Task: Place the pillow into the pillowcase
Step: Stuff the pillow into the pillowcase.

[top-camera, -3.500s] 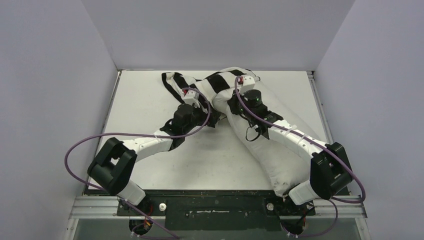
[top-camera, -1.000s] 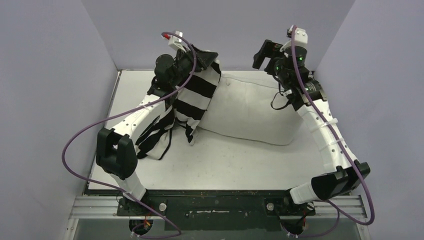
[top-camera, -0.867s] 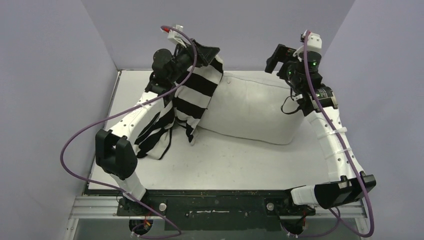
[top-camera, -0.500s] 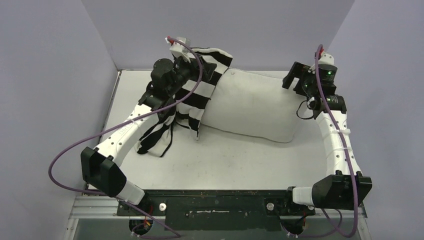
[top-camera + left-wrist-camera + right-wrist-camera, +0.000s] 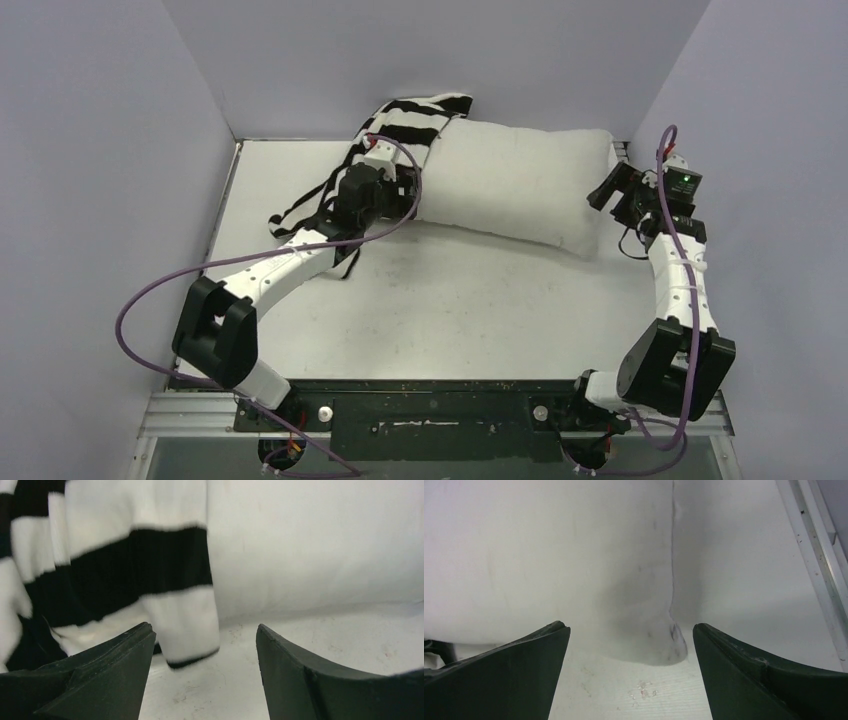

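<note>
- The right gripper (image 5: pixel 629 626) stands wide open; its two dark fingers (image 5: pixel 519 672) come up from the lower left and lower right corners, and nothing lies between them.
- The off-white pillow (image 5: pixel 549 555) fills the upper left and the middle of the view, just beyond the fingertips and not touching them.
- One edge of the pillow runs straight down from the top and ends in a rounded, slightly soiled corner that rests on the table (image 5: pixel 599 690).
- A few small specks (image 5: pixel 642 690) lie on the table just below that corner.
- On the right, a metal rail (image 5: pixel 811 545) runs slanted along the table edge, with a bit of grey-purple wall (image 5: pixel 838 497) behind it.
</note>
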{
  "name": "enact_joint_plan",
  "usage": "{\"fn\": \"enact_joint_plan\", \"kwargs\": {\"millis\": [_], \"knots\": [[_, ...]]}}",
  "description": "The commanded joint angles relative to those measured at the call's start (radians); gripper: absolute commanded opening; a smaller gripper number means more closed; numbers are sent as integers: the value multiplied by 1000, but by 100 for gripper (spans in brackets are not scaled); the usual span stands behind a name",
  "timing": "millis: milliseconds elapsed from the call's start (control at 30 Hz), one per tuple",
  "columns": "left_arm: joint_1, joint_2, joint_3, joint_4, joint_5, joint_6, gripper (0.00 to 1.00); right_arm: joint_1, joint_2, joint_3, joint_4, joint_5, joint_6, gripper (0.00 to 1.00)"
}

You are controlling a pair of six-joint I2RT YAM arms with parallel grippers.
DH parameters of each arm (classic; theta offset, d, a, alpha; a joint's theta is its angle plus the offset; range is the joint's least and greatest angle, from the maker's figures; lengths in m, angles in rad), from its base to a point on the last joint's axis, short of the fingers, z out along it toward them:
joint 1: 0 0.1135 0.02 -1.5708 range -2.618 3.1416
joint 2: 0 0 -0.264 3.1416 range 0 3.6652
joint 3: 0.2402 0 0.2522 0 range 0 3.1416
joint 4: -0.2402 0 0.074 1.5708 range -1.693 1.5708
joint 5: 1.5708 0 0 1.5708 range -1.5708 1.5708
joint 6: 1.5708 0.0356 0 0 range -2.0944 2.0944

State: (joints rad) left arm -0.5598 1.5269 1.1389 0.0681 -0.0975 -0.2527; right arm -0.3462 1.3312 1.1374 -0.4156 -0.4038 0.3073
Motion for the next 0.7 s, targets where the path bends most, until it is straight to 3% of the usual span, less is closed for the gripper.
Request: {"fn": "enact_joint_plan", "kwargs": {"millis": [0, 267, 667], "knots": [[-13, 67, 38, 80, -61, 9, 71, -26, 36, -24, 80, -21, -6, 100], [-44, 207, 136, 128, -139, 40, 72, -89, 98, -66, 146, -88, 14, 100], [-144, 303, 270, 217, -442, 178, 72, -148, 111, -27, 241, -121, 105, 100]]}}
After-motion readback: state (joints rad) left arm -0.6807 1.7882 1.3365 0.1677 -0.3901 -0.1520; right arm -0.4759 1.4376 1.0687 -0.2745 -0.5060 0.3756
